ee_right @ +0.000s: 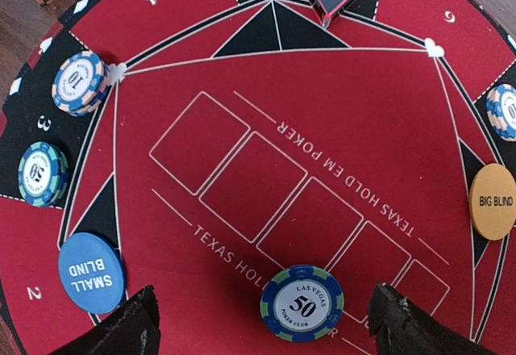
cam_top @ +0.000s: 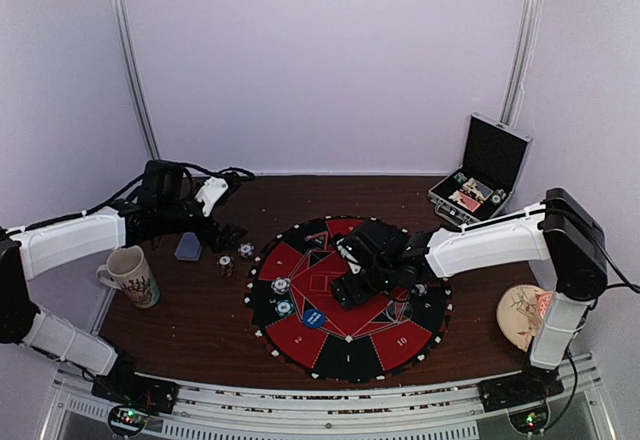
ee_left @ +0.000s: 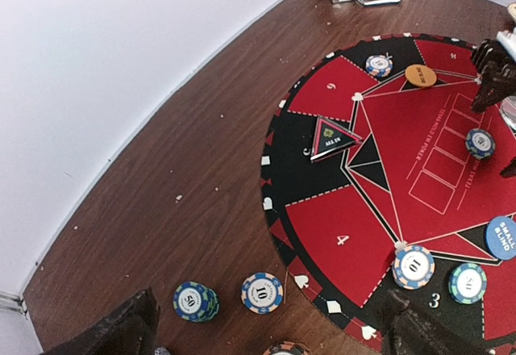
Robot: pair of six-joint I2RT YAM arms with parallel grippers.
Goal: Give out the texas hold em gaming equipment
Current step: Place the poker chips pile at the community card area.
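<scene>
Right wrist view is showing the right gripper [ee_right: 262, 302] spread wide, empty, straddling a 50 chip [ee_right: 302, 303] on the mat [ee_right: 242, 89], hidden overhead; the left gripper [ee_left: 266, 323] is hanging open, empty.

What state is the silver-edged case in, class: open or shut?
Open: the case stands with its lid raised, and its contents show inside.

Chip [ee_left: 287, 348] — half off bottom edge
</scene>
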